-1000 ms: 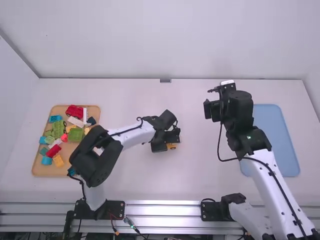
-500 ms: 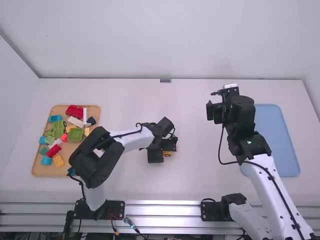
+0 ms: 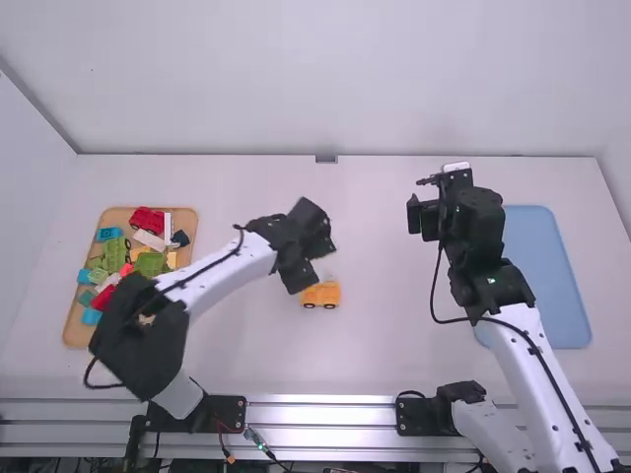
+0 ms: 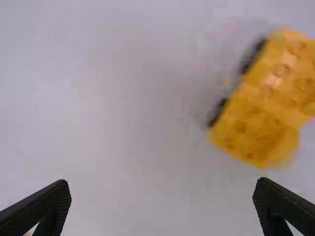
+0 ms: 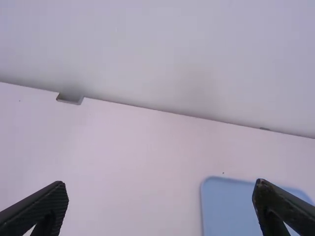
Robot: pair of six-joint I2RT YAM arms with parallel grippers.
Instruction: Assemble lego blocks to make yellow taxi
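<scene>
The yellow block car (image 3: 320,295) stands on the table near the middle, its black wheels facing the camera side. Just beyond and left of it is my left gripper (image 3: 314,264), raised above the table. In the left wrist view the yellow car (image 4: 268,103) lies beyond the fingers of my left gripper (image 4: 161,204), which are spread wide with nothing between them. My right gripper (image 3: 424,202) is up in the air on the right side. Seen from its wrist, my right gripper (image 5: 160,204) has its fingers wide apart, holding nothing.
On the left a wooden tray (image 3: 74,330) holds several loose blocks, including a red car body (image 3: 147,220) and green pieces (image 3: 115,251). A blue tray (image 3: 552,266) lies at the right, partly behind the right arm. The back wall (image 3: 325,79) rises behind the table.
My left gripper has come off the yellow car and moved up and away from the camera, exposing the car. The right arm shifted slightly right at first, then held still.
</scene>
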